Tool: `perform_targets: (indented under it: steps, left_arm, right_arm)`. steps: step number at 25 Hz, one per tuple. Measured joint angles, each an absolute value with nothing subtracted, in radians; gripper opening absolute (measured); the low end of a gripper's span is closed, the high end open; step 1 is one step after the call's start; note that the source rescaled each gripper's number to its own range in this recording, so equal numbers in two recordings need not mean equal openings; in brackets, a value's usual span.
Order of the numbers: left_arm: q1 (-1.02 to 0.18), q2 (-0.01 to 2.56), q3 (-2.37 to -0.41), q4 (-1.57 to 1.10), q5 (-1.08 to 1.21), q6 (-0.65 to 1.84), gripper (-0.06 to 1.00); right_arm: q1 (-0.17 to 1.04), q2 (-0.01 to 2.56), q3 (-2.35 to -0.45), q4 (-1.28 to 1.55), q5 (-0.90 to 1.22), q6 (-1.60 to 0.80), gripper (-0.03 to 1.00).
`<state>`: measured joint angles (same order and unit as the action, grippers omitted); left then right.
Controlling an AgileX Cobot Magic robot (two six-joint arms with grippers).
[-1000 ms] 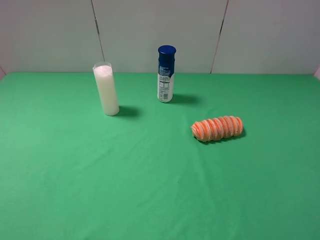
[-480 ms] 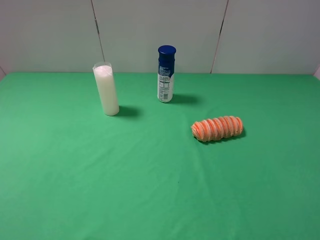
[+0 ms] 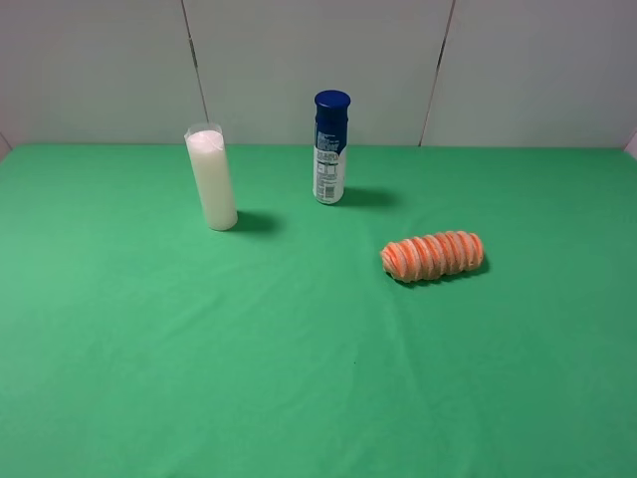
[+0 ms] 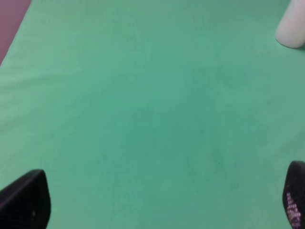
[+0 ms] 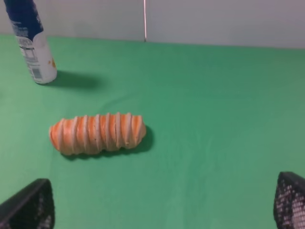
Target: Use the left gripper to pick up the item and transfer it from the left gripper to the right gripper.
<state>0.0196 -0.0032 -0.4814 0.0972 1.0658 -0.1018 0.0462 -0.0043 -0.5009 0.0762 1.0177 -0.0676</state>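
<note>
Green cloth (image 3: 149, 349) covers the whole table, and only the high view takes in all three objects: a white cylinder (image 3: 212, 178) at about 10 o'clock from the centre, a blue-capped bottle (image 3: 330, 147) at 12, and the item (image 3: 432, 256) lying on its side at about 3 o'clock, well apart from both. Neither arm appears in that view.

The left wrist view shows mostly bare cloth, with just the cylinder's base (image 4: 291, 29) cut off at one corner. The left gripper (image 4: 157, 200) shows only two dark fingertips at opposite edges of the picture, spread wide apart with nothing between them.

The right wrist view gives the item (image 5: 97, 133) whole, close and clear, with the bottle (image 5: 29, 43) beyond it, its cap cropped. The right gripper (image 5: 162, 202) likewise shows only two fingertip corners, set wide apart and empty.

Compared with a second ago, the high view is unchanged: nothing has shifted.
</note>
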Motion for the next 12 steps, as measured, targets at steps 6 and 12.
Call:
perform_targets:
  steps: [6, 12]
  left_arm:
    - [0.020, -0.003, -0.481, 0.097, 1.066, -0.102, 0.97]
    - [0.020, -0.003, -0.481, 0.097, 1.066, -0.102, 0.97]
  right_arm:
    - [0.046, -0.004, -0.501, 0.076, 1.018, -0.068, 1.00]
    - [0.046, -0.004, -0.501, 0.076, 1.018, -0.068, 1.00]
